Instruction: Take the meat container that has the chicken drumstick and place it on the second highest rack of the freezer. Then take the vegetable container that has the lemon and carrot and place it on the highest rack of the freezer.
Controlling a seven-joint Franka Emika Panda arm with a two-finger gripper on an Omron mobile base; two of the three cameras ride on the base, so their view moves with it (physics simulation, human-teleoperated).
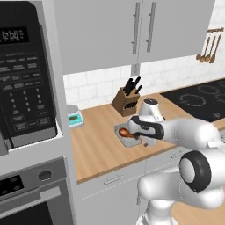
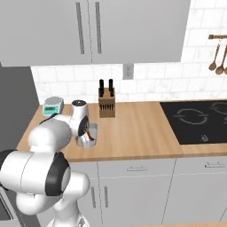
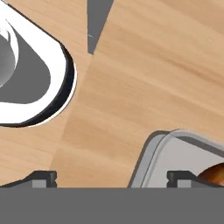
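The meat container (image 1: pixel 124 134) is a shallow grey tray on the wooden counter (image 1: pixel 96 149), and the brown chicken drumstick (image 1: pixel 126 132) lies in it. In the hand view its rounded corner (image 3: pixel 168 151) fills the lower right, with the drumstick (image 3: pixel 215 173) at the edge. My gripper (image 3: pixel 111 178) hangs open just above it. One fingertip (image 3: pixel 181 176) is over the tray's inside, the other (image 3: pixel 41 176) over bare counter, so the jaws straddle the tray's wall. In the right base view the arm covers most of the container (image 2: pixel 90 135). The vegetable container and the freezer are out of view.
A knife block (image 1: pixel 125 101) stands at the wall behind the tray. A small scale (image 1: pixel 74 117) sits left of it. The black stovetop (image 1: pixel 197 99) lies to the right. A microwave (image 1: pixel 22 79) and oven (image 1: pixel 30 193) stand at the left. Wooden spoons (image 1: pixel 208 46) hang on the wall.
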